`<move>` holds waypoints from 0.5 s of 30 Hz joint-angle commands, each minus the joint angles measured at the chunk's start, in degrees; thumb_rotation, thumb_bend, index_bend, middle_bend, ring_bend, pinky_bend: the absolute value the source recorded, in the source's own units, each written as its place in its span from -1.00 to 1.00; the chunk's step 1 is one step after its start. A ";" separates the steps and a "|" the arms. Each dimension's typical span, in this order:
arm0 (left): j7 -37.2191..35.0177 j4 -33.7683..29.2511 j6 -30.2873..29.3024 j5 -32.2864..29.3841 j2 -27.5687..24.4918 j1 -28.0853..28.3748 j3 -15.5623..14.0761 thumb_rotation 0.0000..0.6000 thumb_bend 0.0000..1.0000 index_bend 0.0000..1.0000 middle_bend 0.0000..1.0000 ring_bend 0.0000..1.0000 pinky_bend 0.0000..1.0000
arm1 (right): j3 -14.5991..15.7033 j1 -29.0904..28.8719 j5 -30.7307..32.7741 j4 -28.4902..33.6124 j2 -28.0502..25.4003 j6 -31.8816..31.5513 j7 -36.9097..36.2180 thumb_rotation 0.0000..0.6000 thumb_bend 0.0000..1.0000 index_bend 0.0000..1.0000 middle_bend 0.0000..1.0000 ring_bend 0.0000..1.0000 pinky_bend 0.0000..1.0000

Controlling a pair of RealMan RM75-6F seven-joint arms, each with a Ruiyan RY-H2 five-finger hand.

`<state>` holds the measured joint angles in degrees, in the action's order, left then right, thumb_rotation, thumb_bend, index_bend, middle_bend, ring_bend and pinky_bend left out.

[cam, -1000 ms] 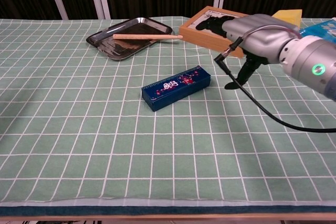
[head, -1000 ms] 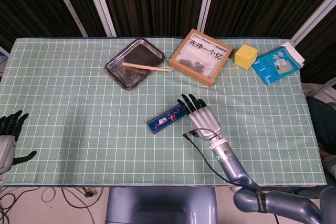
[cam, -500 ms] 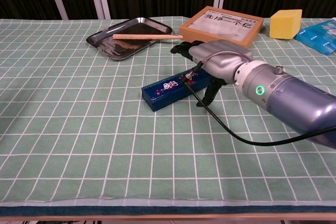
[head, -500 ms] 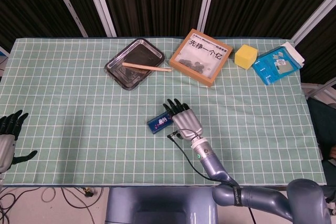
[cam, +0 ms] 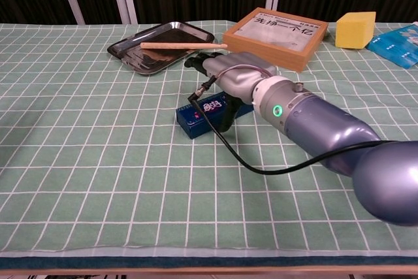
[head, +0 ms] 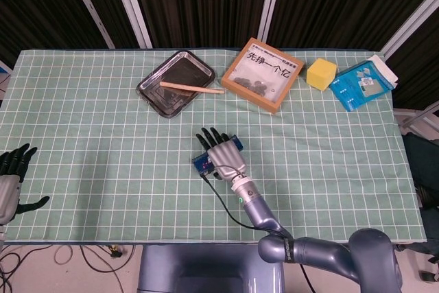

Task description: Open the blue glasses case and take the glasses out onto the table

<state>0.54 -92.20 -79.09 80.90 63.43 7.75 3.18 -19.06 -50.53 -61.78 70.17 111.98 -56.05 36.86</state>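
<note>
The blue glasses case (head: 200,163) (cam: 194,115) lies closed on the green checked cloth near the table's middle. My right hand (head: 221,154) (cam: 226,74) is spread flat over the case's right half and hides it. Its fingers (cam: 199,61) reach past the far side of the case and the thumb hangs down in front of the near side. I cannot tell whether the palm touches the lid. A black cable runs from the wrist across the case's front. My left hand (head: 9,178) hangs at the table's near left edge, fingers apart and holding nothing. No glasses are visible.
Behind the case sits a metal tray (head: 152,92) (cam: 125,48) with a wooden stick (head: 191,88) across it. Further right stand a wooden framed box (head: 263,74) (cam: 277,29), a yellow block (head: 321,73) (cam: 355,29) and a blue packet (head: 361,84).
My right hand has moved left, from beside the case's right end to over the case. The case has not moved and stays closed. The left hand is still.
</note>
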 commanded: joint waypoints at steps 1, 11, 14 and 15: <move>-0.07 -0.03 0.20 -0.13 0.01 0.06 -0.02 1.00 -0.93 -1.00 -1.00 -1.00 -1.00 | -1.54 -2.22 0.77 -2.31 1.62 0.82 -0.07 1.00 -0.67 -1.00 -1.00 -1.00 -0.56; -0.77 -0.26 0.63 -0.54 -0.17 0.24 0.11 1.00 -0.93 -1.00 -1.00 -1.00 -1.00 | -4.94 -7.03 3.64 -8.40 4.89 2.32 -0.45 1.00 -0.66 -1.00 -1.00 -1.00 -0.56; -0.96 -0.37 0.69 -0.62 -0.27 0.26 0.14 1.00 -0.93 -1.00 -1.00 -1.00 -1.00 | -5.78 -8.25 4.55 -10.23 5.59 2.63 -0.46 1.00 -0.66 -1.00 -1.00 -1.00 -0.56; -1.02 -0.41 0.71 -0.63 -0.30 0.28 0.14 1.00 -0.93 -1.00 -1.00 -1.00 -1.00 | -5.99 -8.67 4.87 -10.93 5.80 2.83 -0.36 1.00 -0.67 -1.00 -1.00 -1.00 -0.56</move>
<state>-0.48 -92.60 -78.38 80.28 63.13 8.03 3.32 -24.60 -58.57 -57.42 60.02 117.36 -53.53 36.45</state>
